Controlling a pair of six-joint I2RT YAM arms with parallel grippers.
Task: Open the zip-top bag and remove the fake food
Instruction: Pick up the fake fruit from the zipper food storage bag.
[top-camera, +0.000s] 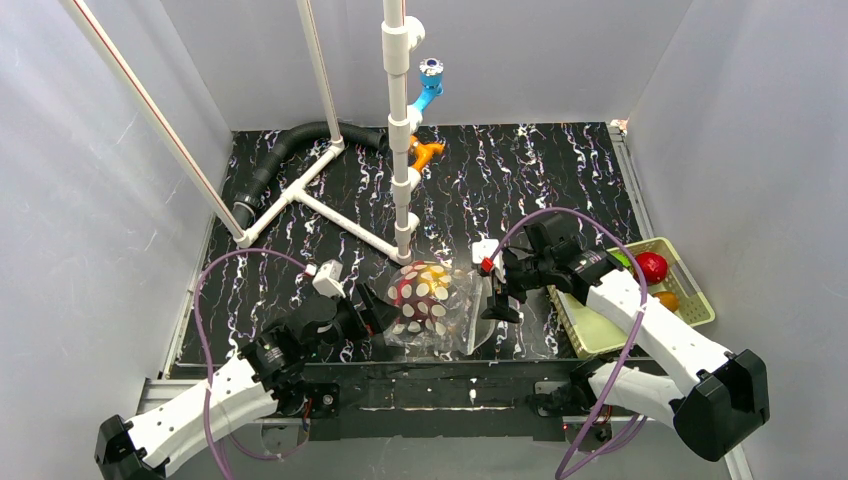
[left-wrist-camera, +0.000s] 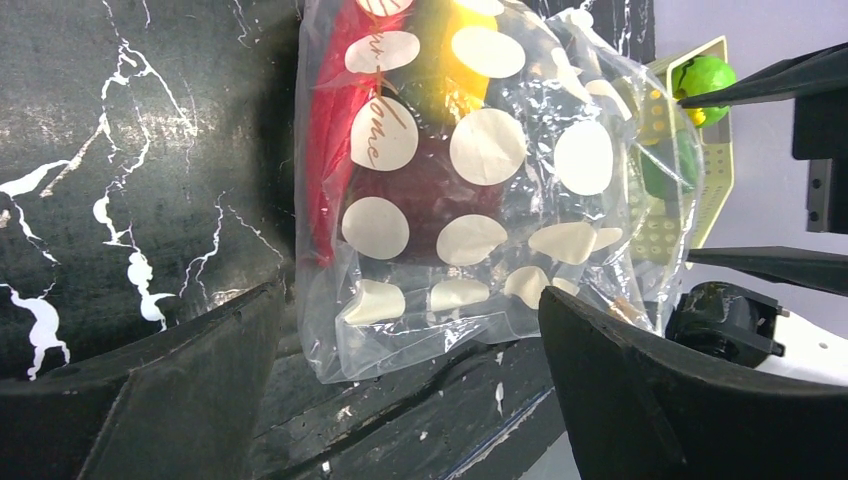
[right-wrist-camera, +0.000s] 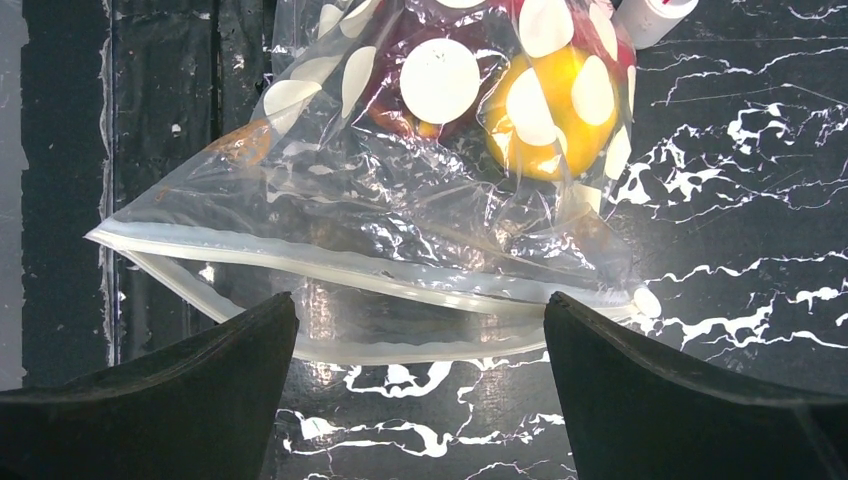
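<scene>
One bag (top-camera: 432, 302) lies on the worktop (top-camera: 560, 180); it is clear, crinkled and printed with whitish dots. Food (top-camera: 420, 285) is held inside it. A yellow piece (right-wrist-camera: 555, 105) can be made out, with red and dark red shapes packed against it. The full count cannot be told through the plastic. The bag's mouth is turned toward the right arm and is parted: in the right wrist view the two zip strips are bowed away from each other.

One basket (top-camera: 692, 278) is set to the right of the bag, well apart from it. At least four pieces are counted in it: a red piece (top-camera: 651, 266), an orange piece (top-camera: 666, 299) and two green pieces (top-camera: 621, 258), the last partly hidden by the right arm.

Two pincers are counted, one at each end of the bag. The left pincer (left-wrist-camera: 408, 295) is held at the closed end with its fingers spread apart. The bag's bottom edge is seen between them, but whether it is touched cannot be told. The right pincer (right-wrist-camera: 418, 300) is held at the mouth, also spread wide. Nothing is clamped in it, and the zip strips lie just ahead of its tips.
</scene>
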